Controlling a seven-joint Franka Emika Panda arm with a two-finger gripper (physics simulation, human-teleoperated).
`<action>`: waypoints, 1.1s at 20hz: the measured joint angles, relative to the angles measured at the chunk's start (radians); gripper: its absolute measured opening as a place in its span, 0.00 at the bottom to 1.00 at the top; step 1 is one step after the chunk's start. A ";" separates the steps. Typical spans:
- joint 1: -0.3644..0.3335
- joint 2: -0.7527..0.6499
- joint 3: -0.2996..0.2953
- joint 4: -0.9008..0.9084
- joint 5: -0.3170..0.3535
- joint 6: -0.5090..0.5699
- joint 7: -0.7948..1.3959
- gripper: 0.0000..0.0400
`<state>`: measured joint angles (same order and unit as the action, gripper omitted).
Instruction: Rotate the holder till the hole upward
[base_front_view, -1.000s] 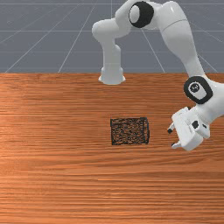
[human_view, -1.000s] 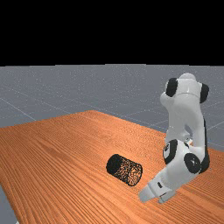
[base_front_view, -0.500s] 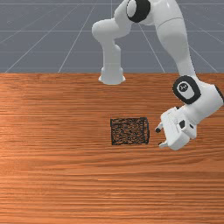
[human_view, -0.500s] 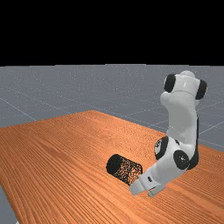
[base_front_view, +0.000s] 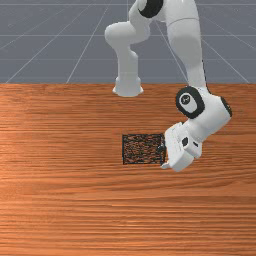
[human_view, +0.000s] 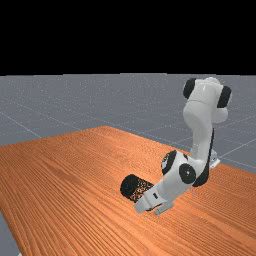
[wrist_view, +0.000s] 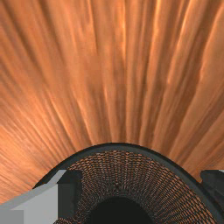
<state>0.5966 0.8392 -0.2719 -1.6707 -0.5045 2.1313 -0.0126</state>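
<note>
Holder (base_front_view: 141, 150) lies on its side on the table (base_front_view: 60, 200) — mouth faces the front view's 3 o'clock, gripper (base_front_view: 162, 157) sits close at that end. Far view puts it between the holder's 4 and 5 o'clock. Fingers (wrist_view: 70, 194) stand wide apart, grip nothing — one overlaps the rim (wrist_view: 116, 146); contact unclear.
</note>
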 joint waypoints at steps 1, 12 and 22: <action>-0.006 -0.006 -0.003 -0.013 -0.003 0.013 -0.004 1.00; -0.024 -0.021 -0.026 -0.054 -0.030 0.051 -0.014 0.37; -0.137 -0.175 0.044 -0.181 0.086 0.155 -0.189 0.10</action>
<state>0.4594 0.6641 -0.2276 -1.8518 -0.4186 2.2861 -0.2014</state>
